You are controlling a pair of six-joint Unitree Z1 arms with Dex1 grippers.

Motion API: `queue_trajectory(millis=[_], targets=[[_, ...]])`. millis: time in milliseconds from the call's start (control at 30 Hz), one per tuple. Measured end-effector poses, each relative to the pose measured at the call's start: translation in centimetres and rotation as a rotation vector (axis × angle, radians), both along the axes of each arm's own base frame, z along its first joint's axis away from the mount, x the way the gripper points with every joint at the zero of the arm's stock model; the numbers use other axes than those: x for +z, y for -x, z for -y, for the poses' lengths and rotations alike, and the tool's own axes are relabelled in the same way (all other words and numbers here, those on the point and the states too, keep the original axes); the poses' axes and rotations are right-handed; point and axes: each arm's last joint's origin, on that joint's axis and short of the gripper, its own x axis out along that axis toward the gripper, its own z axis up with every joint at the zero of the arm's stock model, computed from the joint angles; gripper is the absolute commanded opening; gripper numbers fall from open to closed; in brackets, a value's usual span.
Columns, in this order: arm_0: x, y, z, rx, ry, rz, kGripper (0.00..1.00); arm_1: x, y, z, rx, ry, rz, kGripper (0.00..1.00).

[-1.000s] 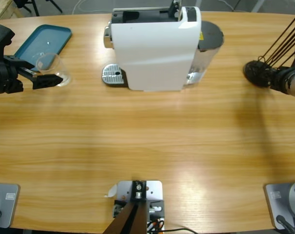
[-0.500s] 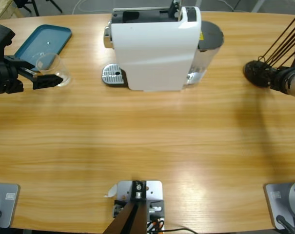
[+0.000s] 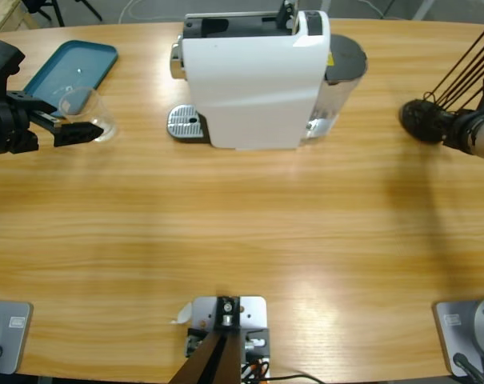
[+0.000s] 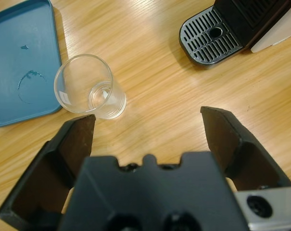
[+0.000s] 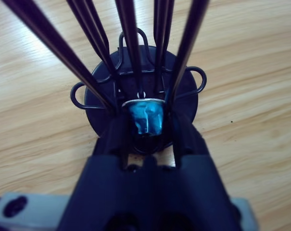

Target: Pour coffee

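The left gripper (image 4: 147, 120) hangs at the table's left edge with its jaws spread wide and nothing between them, pointing along the table toward the coffee machine (image 3: 254, 80). The empty glass (image 4: 87, 89) stands upright just beyond the gripper and off toward the far-side jaw rather than centred in the gap; in the high view the glass (image 3: 88, 112) sits just beside that jaw, at the near corner of the blue tray (image 3: 70, 68). So the glass is this arm's to take, and I judge the gripper must shift sideways toward the tray before closing. Beyond it, the machine's drip grille (image 3: 186, 122) lies further right, where the glass should end up. On the right, the right gripper (image 5: 145, 127) has its jaws drawn in around a blue capsule (image 5: 146, 118) at the foot of a black wire rack (image 3: 424, 120), well apart from the machine.
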Motion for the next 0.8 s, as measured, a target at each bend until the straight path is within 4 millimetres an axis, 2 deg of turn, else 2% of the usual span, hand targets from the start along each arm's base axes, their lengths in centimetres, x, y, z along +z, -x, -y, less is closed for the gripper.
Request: queue_trajectory(millis=[567, 667, 800], targets=[[0.0, 0.0, 0.0, 0.0, 0.0, 0.0, 0.95, 0.2, 0.3, 0.4, 0.059, 0.054, -0.015, 0.0], [0.0, 0.0, 0.0, 0.0, 0.001, 0.001, 0.95, 2.2, 0.7, 0.3, 0.086, 0.048, -0.021, 0.0], [0.1, 0.0, 0.0, 0.0, 0.002, 0.002, 0.945, 7.4, 0.5, 0.1, 0.128, 0.047, 0.024, 0.0]])
